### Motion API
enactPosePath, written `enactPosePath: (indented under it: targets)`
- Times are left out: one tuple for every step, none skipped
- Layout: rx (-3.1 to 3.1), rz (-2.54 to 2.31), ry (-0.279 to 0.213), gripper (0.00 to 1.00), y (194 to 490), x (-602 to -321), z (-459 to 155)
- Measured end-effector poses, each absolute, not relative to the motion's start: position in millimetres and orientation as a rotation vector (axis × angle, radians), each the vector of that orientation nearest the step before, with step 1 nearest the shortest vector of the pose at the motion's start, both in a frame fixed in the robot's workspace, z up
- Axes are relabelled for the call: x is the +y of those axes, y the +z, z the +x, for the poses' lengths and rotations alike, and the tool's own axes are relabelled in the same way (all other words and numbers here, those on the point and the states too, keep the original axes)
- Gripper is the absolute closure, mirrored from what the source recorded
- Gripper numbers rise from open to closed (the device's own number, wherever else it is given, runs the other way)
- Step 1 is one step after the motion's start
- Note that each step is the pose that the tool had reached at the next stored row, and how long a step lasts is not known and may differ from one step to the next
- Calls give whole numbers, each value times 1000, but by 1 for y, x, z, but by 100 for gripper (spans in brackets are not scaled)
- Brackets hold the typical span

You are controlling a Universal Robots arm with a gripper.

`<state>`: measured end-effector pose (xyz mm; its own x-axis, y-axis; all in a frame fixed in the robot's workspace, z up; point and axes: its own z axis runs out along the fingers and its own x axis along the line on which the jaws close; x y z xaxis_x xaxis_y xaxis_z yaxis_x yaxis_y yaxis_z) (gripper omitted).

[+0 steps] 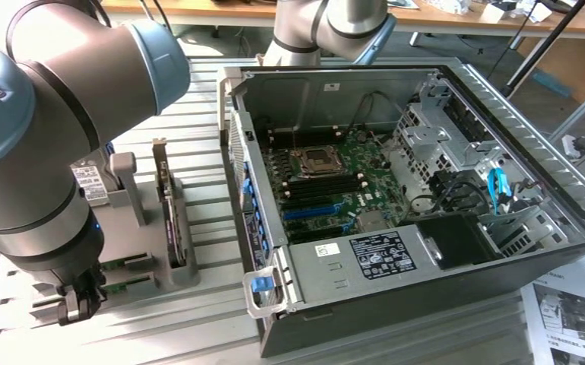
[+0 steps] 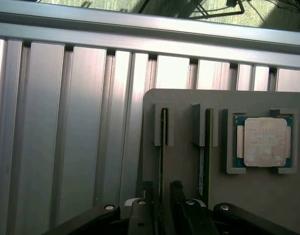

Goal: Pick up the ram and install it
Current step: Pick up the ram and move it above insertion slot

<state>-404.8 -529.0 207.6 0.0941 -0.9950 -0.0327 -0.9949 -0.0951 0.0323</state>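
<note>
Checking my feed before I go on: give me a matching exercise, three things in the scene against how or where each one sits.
1 ram at the gripper
2 processor chip
3 computer case

a side open, motherboard showing
b flat in a square recess of the grey holder
c on edge in a narrow slot

Pairs: 1-c, 2-b, 3-a

The hand (image 2: pixel 162 192), fingers apart, straddles one ram stick (image 2: pixel 163 142) in a grey holder (image 2: pixel 189 100), beside a second stick (image 2: pixel 207 147) and a chip (image 2: pixel 264 142).
</note>
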Motion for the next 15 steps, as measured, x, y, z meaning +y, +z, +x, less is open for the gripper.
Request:
enactPosePath:
  targets:
    - [-2112, 2322, -72, 72, 208, -529, -405]
    - [-2112, 2322, -72, 72, 208, -529, -405]
    - [-2112, 2322, -72, 72, 208, -529, -405]
    - [-2112, 2322, -72, 72, 208, -529, -405]
    - [-2112, 2322, -72, 72, 208, -529, -405]
    - [-2112, 2322, -72, 72, 208, -529, -405]
    - [-2112, 2322, -72, 72, 208, -529, -405]
    - [-2112, 2322, -72, 72, 208, -529, -405]
    - [-2112, 2322, -72, 72, 208, -529, -405]
    - [-2112, 2322, -72, 72, 208, -529, -405]
    - [-2112, 2322, -72, 72, 208, -529, -405]
    - [-2112, 2322, -72, 72, 208, -529, -405]
    - [-2112, 2322, -72, 72, 208, -529, -405]
    - [-2112, 2322, -72, 72, 208, -529, -405]
    - [-2112, 2322, -72, 72, 208, -529, -405]
